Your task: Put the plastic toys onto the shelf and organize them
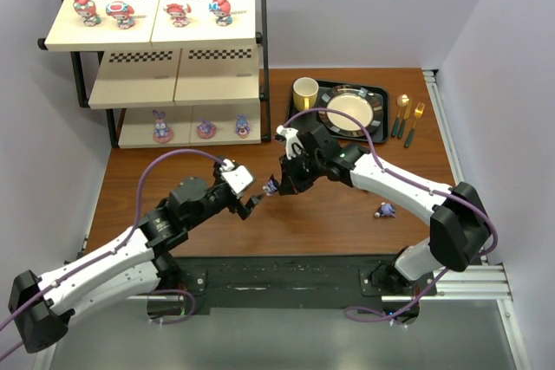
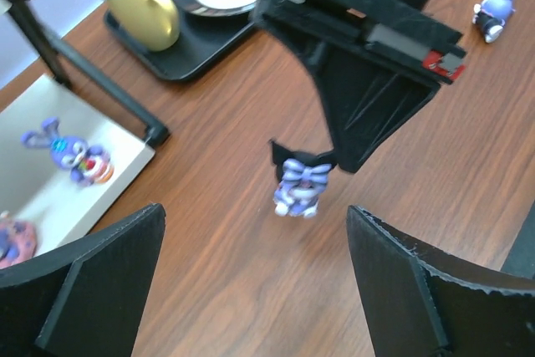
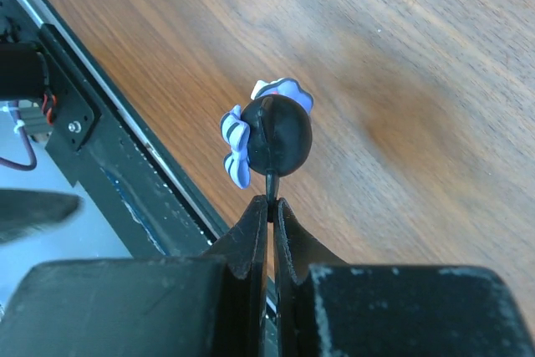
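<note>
My right gripper [image 3: 272,200] is shut on a thin black tip of a dark navy-black toy [image 3: 272,131] with a striped purple bow, and holds it well above the wood table. The same toy [image 2: 299,186] hangs in front of my left gripper [image 2: 255,215], which is open and a short way from it. From above, the held toy [image 1: 271,186] is between the right gripper [image 1: 279,181] and the left gripper [image 1: 251,205]. Another dark toy [image 1: 385,210] lies on the table. The shelf [image 1: 263,58] carries several pink/red toys [image 1: 120,13] on top and three purple bunnies [image 1: 205,130] on its lowest board.
A yellow mug [image 1: 304,91] and a plate [image 1: 351,112] sit on a black tray [image 1: 379,93] at the back. Gold cutlery [image 1: 409,119] lies to its right. The shelf's black leg [image 2: 100,81] stands behind my left gripper.
</note>
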